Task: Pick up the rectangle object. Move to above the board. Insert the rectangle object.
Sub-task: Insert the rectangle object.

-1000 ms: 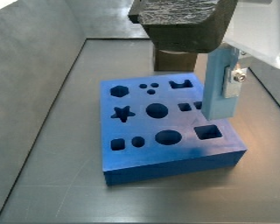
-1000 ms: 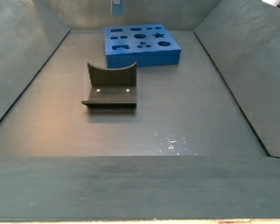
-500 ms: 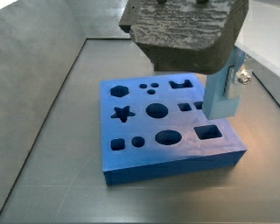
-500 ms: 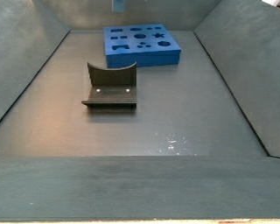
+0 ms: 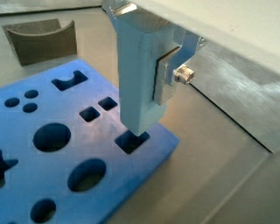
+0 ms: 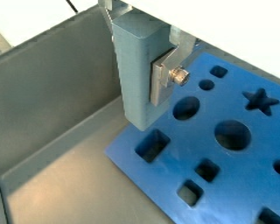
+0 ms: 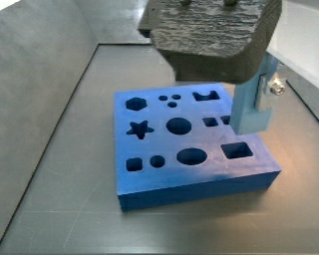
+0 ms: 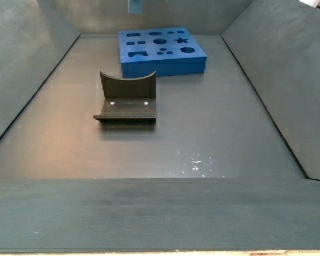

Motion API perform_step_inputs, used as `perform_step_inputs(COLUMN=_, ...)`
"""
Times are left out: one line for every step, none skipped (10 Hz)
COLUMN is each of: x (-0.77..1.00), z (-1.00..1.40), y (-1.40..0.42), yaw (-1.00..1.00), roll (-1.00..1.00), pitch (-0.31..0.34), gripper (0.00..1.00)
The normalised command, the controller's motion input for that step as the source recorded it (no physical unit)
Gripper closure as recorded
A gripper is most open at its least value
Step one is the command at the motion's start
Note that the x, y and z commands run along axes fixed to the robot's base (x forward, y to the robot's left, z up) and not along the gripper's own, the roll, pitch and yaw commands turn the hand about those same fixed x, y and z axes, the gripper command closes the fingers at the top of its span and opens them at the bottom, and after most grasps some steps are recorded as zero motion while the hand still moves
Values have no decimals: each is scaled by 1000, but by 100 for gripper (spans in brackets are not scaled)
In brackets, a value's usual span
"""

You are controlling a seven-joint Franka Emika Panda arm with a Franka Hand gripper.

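Gripper: the gripper [image 5: 152, 66] hangs above the board's corner, jaws clamped on the rectangle object [image 5: 140, 83].
Bar: upright, lower end in the air above the board.
Board: the board [image 7: 175, 177] lies flat.
Advice: keep it vertical, square to the slot, lower gently.

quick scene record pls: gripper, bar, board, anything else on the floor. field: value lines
gripper: at the board's edge, jaws shut on the rectangle object
rectangle object: held upright, lower end in the air above the board
board: blue slab flat on the floor, cut-outs facing up
fixture: dark bracket on the floor, apart from the board
stage: bar over the board, insertion not shown complete
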Motion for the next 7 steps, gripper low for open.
perform_step_inputs(x=0, z=0, y=11, yaw=0, roll=-80, pitch=0, gripper=100)
perform_step_inputs(x=0, z=0, y=0, yaw=0, roll=0, pitch=-14, gripper=100)
perform_step_inputs(x=0, z=-369, y=-46, yaw=0, roll=9, pitch=-211, gripper=100)
perform_step_inputs(x=-14, z=-814, y=0, yaw=0, roll=189, pitch=-409, gripper=100)
perform_step_inputs(x=-49, z=-637, y=-89, yaw=0, roll=89, pitch=-386, gripper=100)
perform_step_inputs(x=-9, z=-51, y=0, yaw=0, roll=0, pitch=-180, gripper=100)
perform_step_inputs(x=0, z=-46, y=0, yaw=0, roll=0, pitch=0, gripper=100)
